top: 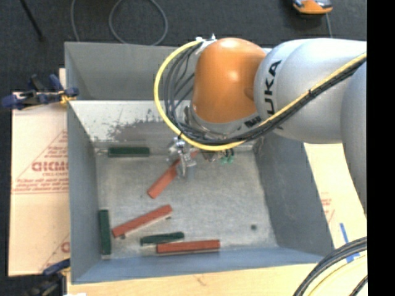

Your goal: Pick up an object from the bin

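A short, flat, orange-red bar (162, 184), laid slantwise near the middle of the bin (83, 184), is seen with its upper end just beside the pincer (182, 164), whose opening cannot be told.

Bin floor (241, 196) bare at right; sticks (142, 221) crowd left and front.

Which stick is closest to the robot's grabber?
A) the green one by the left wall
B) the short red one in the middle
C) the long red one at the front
B: the gripper is right at the upper end of the short red stick, which lies slanted in the middle of the bin.
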